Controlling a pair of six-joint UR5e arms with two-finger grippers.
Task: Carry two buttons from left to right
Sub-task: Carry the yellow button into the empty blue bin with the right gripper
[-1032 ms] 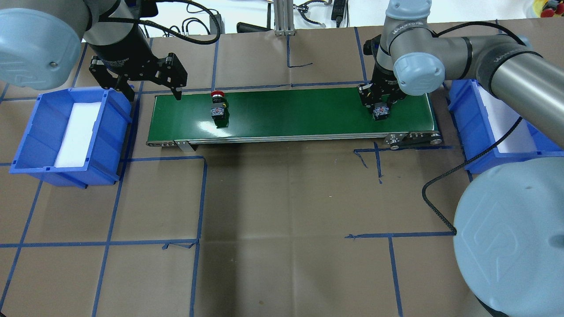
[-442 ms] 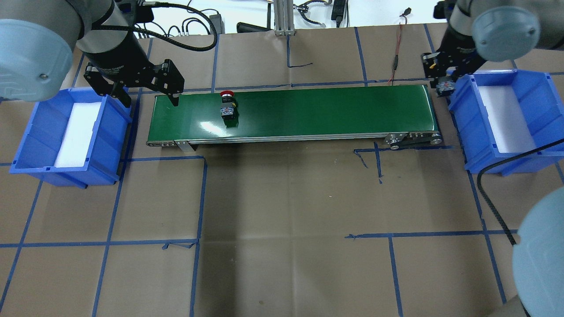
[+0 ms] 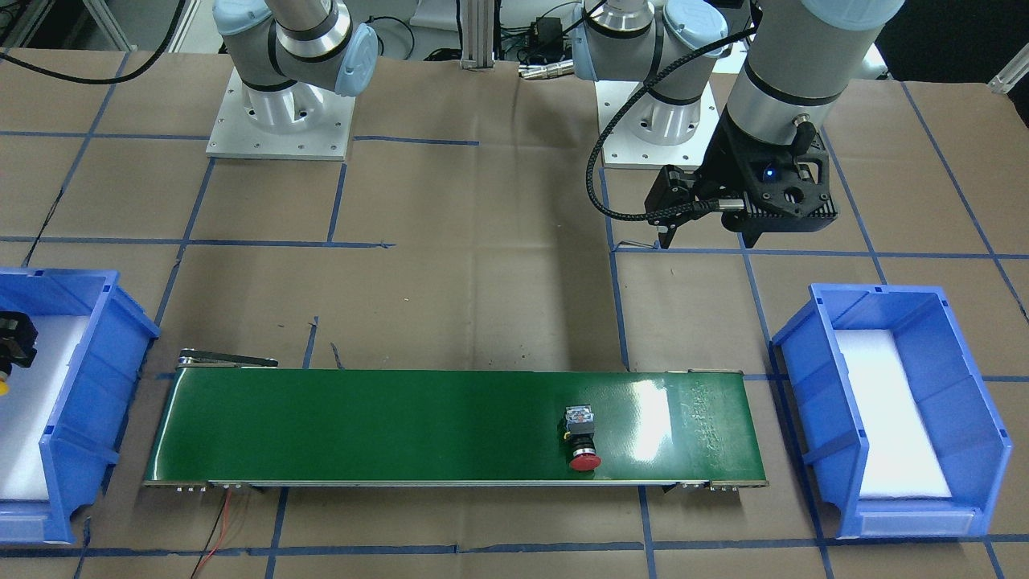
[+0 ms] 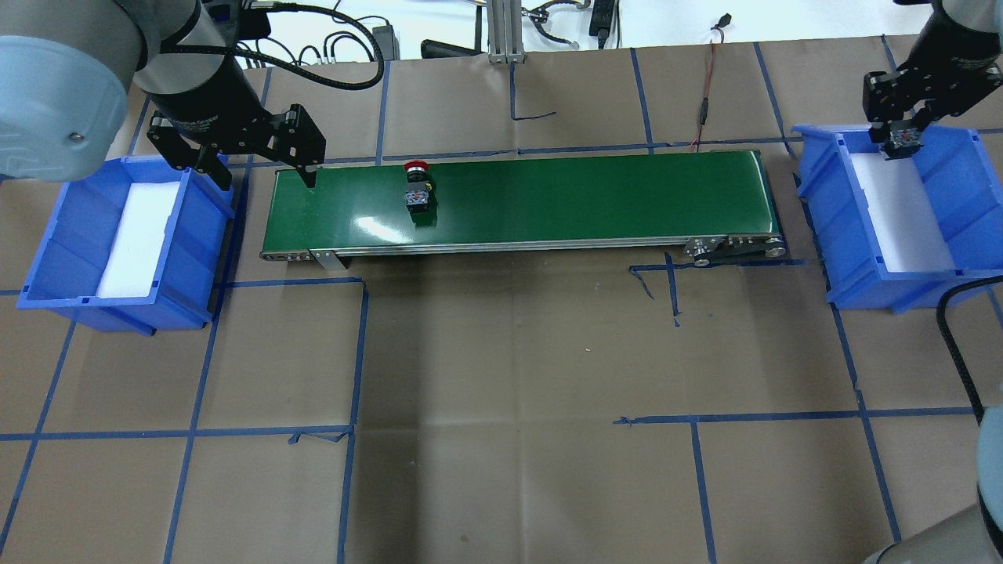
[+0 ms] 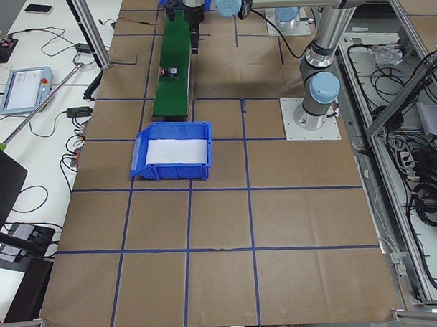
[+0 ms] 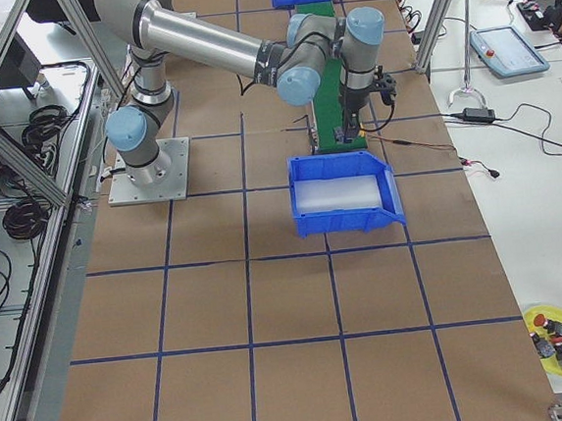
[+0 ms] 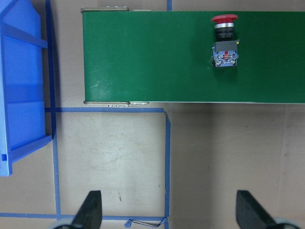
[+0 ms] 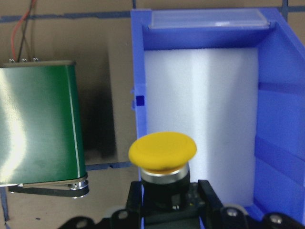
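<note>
The green belt (image 4: 588, 196) is seen glossy; the yellow button (image 8: 162, 150) and blue bin (image 8: 282, 114), smooth plastic; the white foam (image 8: 205, 95) and brown paper (image 4: 509, 376), matt.

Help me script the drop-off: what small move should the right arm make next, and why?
Probably lower the right gripper slightly toward the white foam, then open: it is shut on the yellow button, which hangs over the right bin.

Bright overhead light, glare on belt (image 4: 548, 200)
</note>
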